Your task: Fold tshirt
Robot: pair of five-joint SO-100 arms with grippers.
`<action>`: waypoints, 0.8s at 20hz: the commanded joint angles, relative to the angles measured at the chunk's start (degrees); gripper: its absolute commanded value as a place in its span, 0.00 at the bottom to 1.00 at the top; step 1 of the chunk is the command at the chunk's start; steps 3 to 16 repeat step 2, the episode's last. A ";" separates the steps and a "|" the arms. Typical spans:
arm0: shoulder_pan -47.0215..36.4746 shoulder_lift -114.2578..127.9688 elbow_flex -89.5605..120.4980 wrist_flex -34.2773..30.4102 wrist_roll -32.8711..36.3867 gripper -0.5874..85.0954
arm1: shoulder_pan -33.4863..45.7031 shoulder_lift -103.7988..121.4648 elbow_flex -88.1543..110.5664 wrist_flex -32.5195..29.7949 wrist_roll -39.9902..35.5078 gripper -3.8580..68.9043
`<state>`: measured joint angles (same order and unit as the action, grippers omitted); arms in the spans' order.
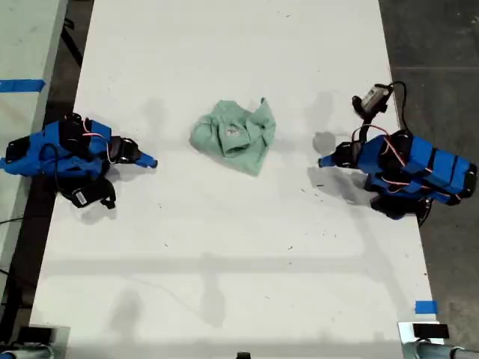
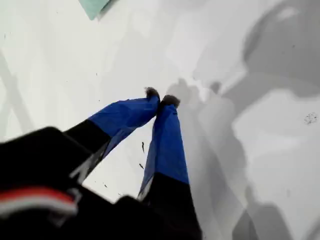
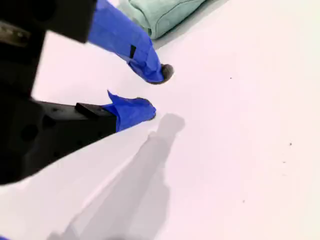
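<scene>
The tshirt is a pale mint-green crumpled heap on the white table, in the middle of the exterior view, with one corner pointing toward the near edge. My first gripper rests low over the table on the exterior view's right, a short way from the shirt. It is shut and empty, fingertips touching; only a corner of the tshirt shows ahead. My second gripper sits on the exterior view's left, slightly open with nothing between the fingers. A rounded fold of the tshirt lies just beyond it.
A small grey device with cables lies behind the first arm. Blue tape marks sit at the table's near corner on the exterior view's right. Dark floor borders the table on that side.
</scene>
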<state>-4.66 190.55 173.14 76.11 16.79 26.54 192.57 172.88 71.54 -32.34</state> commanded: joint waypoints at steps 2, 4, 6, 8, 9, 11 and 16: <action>0.79 0.09 -0.18 3.87 0.53 0.08 | 0.53 0.26 -0.70 -1.05 -0.88 0.07; 0.79 0.09 -0.18 3.87 0.53 0.08 | 0.53 0.26 -0.70 -1.05 -0.88 0.07; 0.79 0.09 -0.18 3.87 0.53 0.08 | 0.53 0.26 -0.70 -1.05 -0.88 0.07; 0.79 0.09 -0.18 3.87 0.53 0.08 | 0.53 0.26 -0.70 -1.05 -0.88 0.07; 0.79 0.09 -0.18 3.87 0.53 0.08 | 0.53 0.26 -0.70 -1.05 -0.88 0.07; 0.79 0.09 -0.18 3.87 0.53 0.08 | 0.53 0.26 -0.70 -1.05 -0.88 0.07; 0.79 0.09 -0.18 3.87 0.53 0.08 | 0.53 0.26 -0.70 -1.05 -0.88 0.07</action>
